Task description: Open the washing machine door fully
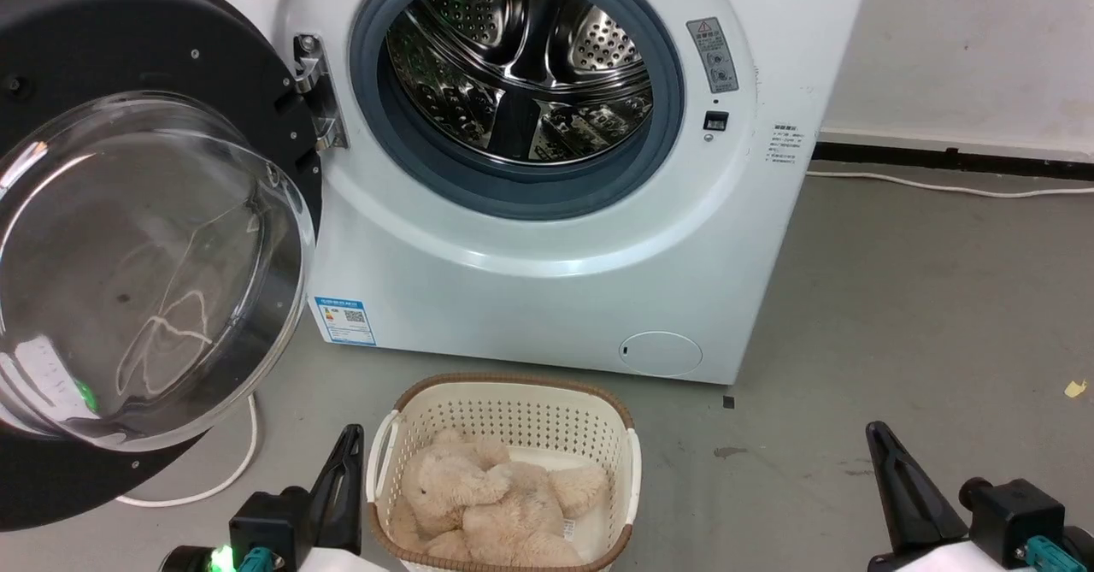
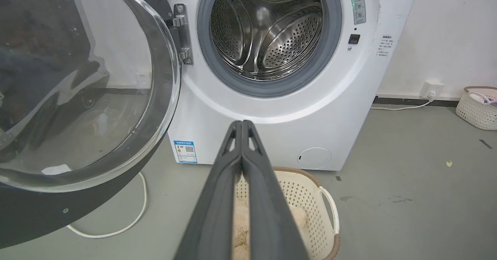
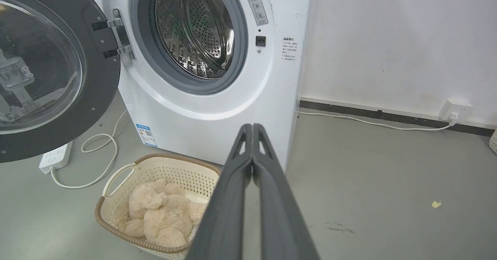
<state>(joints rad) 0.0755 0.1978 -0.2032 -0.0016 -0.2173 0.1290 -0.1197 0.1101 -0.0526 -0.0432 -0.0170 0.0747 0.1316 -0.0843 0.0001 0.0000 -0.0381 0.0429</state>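
**Q:** What state are the fingers in?
**A:** On the left gripper (image 2: 242,123) and the right gripper (image 3: 252,126), the fingers are pressed together and hold nothing.

**Q:** What lies between them?
**A:** A basket (image 1: 513,381) with a plush toy (image 1: 487,495) stands on the floor, just before the washer (image 1: 513,256).

**Q:** Where is the washing machine door (image 1: 145,238)?
**A:** It is ahead and left of the left gripper, the nearer arm. It stands wide open on its hinge (image 1: 312,85), glass bowl towards the robot. Any further swing probably runs leftward, away from the basket. A white cable (image 1: 239,461) lies on the floor beneath it.
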